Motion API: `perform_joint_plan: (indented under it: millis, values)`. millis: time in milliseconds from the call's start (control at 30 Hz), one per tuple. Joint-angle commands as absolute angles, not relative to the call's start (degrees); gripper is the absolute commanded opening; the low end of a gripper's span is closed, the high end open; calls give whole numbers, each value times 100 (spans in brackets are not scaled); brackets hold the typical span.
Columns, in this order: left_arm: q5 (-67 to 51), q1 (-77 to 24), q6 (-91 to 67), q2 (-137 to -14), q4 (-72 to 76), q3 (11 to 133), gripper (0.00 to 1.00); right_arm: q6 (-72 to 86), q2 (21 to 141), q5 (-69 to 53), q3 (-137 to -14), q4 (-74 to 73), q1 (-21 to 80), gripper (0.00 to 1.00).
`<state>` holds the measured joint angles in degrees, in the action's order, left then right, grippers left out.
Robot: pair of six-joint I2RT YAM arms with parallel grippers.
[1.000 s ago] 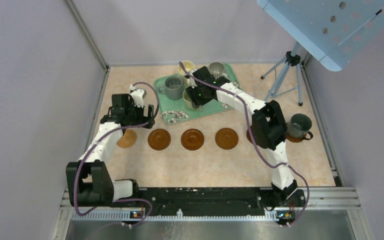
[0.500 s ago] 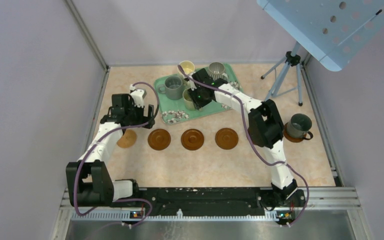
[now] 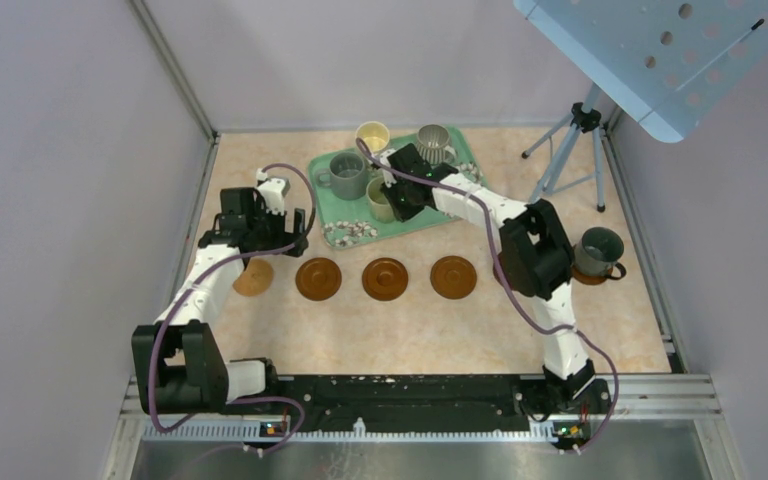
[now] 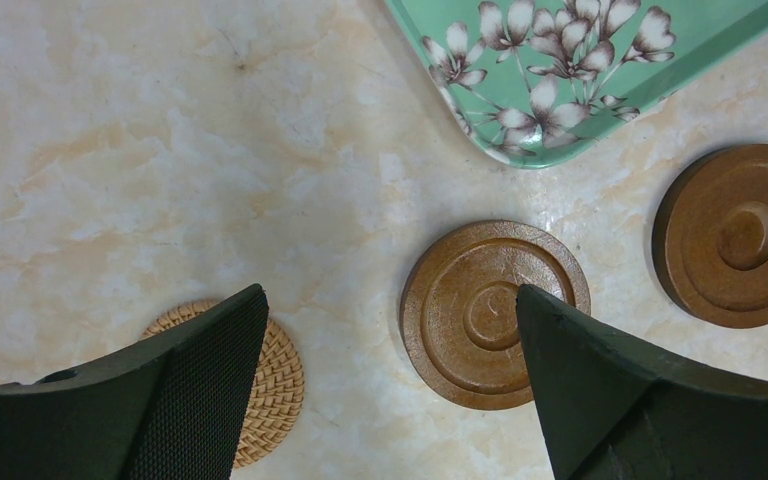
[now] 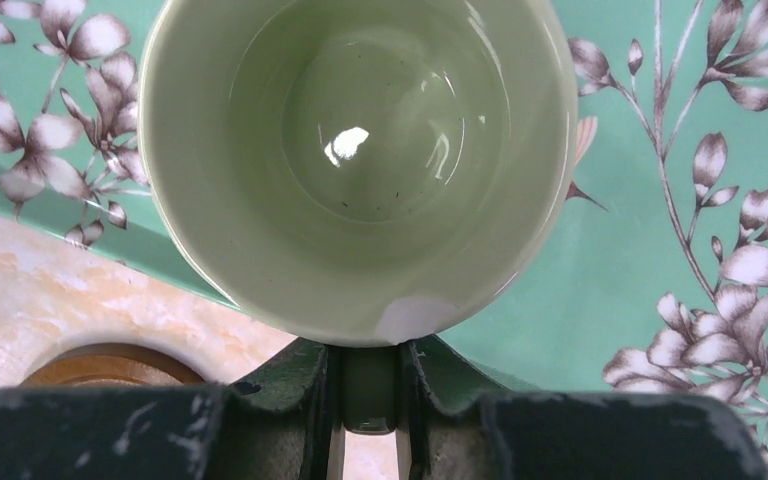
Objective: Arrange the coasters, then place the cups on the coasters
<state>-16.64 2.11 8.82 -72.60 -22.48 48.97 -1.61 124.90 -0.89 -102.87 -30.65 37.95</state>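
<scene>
Since the earlier frame, the right gripper (image 5: 370, 385) has drawn its jaws in onto the handle of the pale green mug (image 5: 360, 150), which stands on the floral tray (image 5: 660, 290) in the upper centre of the top view. The left gripper (image 4: 390, 305) hangs spread wide above the left end of the coaster row (image 3: 385, 278). The step in hand looks like fetching a cup; a dark mug (image 3: 598, 250) already sits on a coaster at the right. Next, I'd judge, comes a straight lift clear of the neighbouring mugs, then a carry to a bare coaster.

Bright, even overhead light is seen throughout, soft short shadows are cast on the tabletop (image 3: 410, 330), a small glare spot is caught inside the pale green cup (image 5: 360, 160), focus is held sharp.
</scene>
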Motion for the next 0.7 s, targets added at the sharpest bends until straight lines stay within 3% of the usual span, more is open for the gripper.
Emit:
perform_joint_plan:
  millis: [0,667]
  values:
    - [-1761,248,791,-7109,-2100,5150,99,-343,11662,-18,-10217,-2985,3757,0]
    - [-1820,333,967,-7072,-2212,5204,99,-734,7819,-100,-6579,-2860,3738,0]
